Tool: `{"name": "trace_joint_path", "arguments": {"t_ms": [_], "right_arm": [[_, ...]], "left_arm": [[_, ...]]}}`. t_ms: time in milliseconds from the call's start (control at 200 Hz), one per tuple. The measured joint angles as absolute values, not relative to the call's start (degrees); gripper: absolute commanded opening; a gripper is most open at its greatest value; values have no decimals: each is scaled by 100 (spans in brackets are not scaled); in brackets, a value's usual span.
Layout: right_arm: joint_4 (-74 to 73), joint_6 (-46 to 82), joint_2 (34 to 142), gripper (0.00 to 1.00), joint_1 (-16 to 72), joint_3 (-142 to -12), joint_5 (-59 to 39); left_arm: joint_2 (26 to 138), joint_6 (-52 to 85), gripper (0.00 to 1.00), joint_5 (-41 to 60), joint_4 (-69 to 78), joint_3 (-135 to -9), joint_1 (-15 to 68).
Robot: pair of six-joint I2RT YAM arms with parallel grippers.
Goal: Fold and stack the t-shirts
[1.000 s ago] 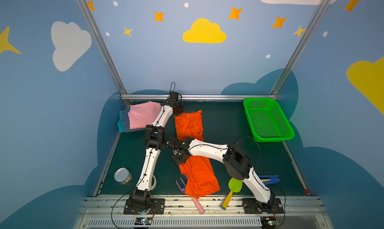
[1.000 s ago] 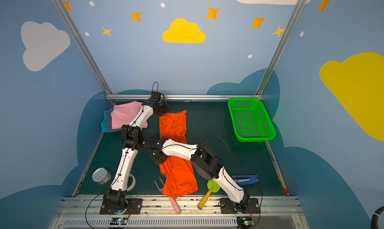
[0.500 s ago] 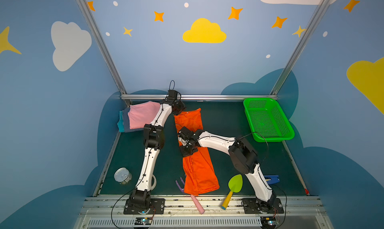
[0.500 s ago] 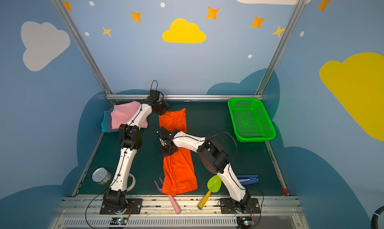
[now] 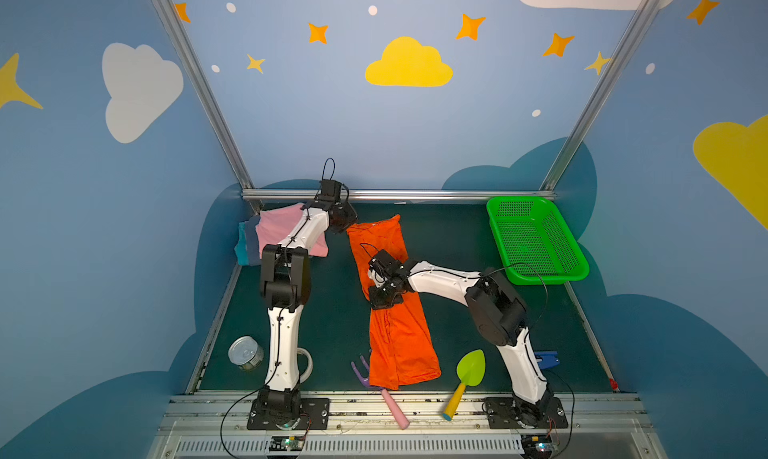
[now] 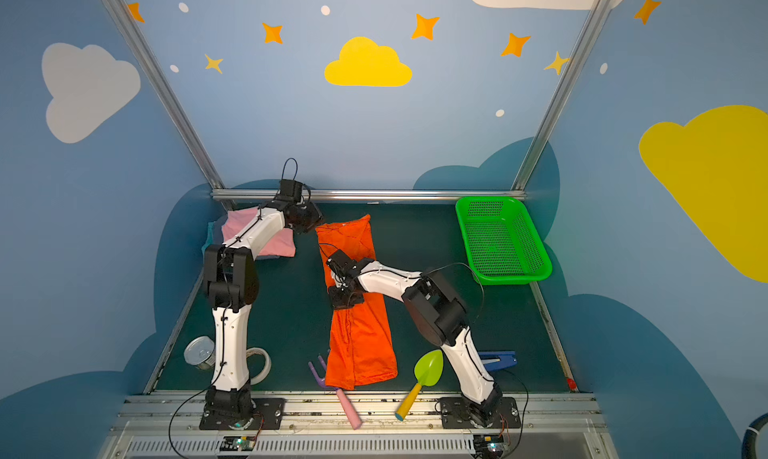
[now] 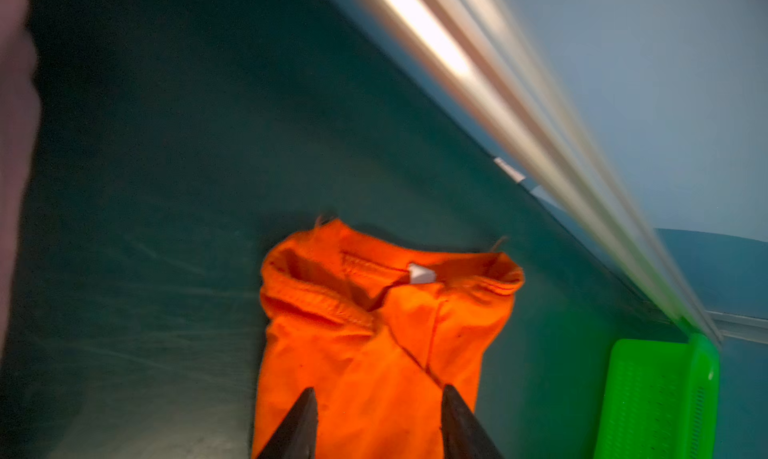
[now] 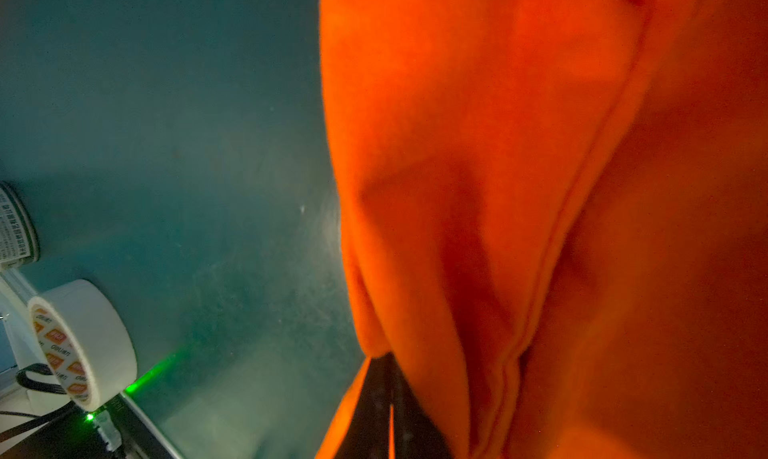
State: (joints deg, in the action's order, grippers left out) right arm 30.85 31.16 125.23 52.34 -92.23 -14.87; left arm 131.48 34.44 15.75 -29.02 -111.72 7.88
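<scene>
So the orange shirt (image 5: 399, 332) is a much straighter strip now, running back to front down the middle of the table (image 5: 457, 245); a second ago its front half splayed out crooked. The right gripper (image 5: 384, 301) has swung over onto its middle, clamped on a fold. The left gripper (image 7: 380, 398) hangs over the collar, fingers parted, holding nothing. The pink shirt (image 5: 276, 228) hasn't budged, back left.

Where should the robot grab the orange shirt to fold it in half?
Pinch the collar end of the bright orange cloth t-shirt, coming down from above: it lies stretched out as a long narrow strip, so that end could probably be carried over to the hem.
</scene>
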Motion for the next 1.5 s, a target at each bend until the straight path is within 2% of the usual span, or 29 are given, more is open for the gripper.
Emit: {"name": "trace_joint_path", "arguments": {"t_ms": [145, 195, 365, 431, 686, 971, 1116, 1171, 1227, 1312, 1497], "right_arm": [[3085, 3116, 12523, 7, 5234, -9223, -1492], [3085, 3116, 12523, 7, 5234, -9223, -1498], [3085, 3131, 12523, 4, 5234, -9223, -1546], [3085, 3133, 12523, 0, 5234, -9223, -1566], [3212, 3030, 12593, 0, 5435, -9391, -1470], [3361, 2707, 12988, 0, 5802, -10130, -878], [3363, 2692, 13019, 0, 5791, -10138, -797], [3369, 2692, 13019, 11, 5789, -10138, -779], [3391, 2709, 12999, 16, 5771, -10125, -808], [3424, 2727, 12818, 22, 5719, -9896, -897], [3492, 2939, 11745, 24, 5413, -8858, -1033]], "left_arm": [[13174, 3516, 48, 1592, -2851, -10403, 816], [13196, 3540, 45, 1610, -2770, -10335, 832], [13316, 3649, 7, 1658, -2502, -10379, 873], [13469, 3708, 4, 1691, -2467, -10492, 899], [14226, 3839, 4, 1828, -2545, -11684, 941], [15393, 3841, 4, 2018, -3664, -13915, 1081], [15631, 3839, 7, 2012, -3994, -14416, 1133], [15662, 3841, 8, 2010, -4038, -14490, 1140], [15683, 3850, 13, 2008, -4062, -14547, 1142], [15758, 3883, 28, 1968, -3990, -14678, 1151], [15775, 3894, 45, 1946, -3929, -14783, 1155]]}}
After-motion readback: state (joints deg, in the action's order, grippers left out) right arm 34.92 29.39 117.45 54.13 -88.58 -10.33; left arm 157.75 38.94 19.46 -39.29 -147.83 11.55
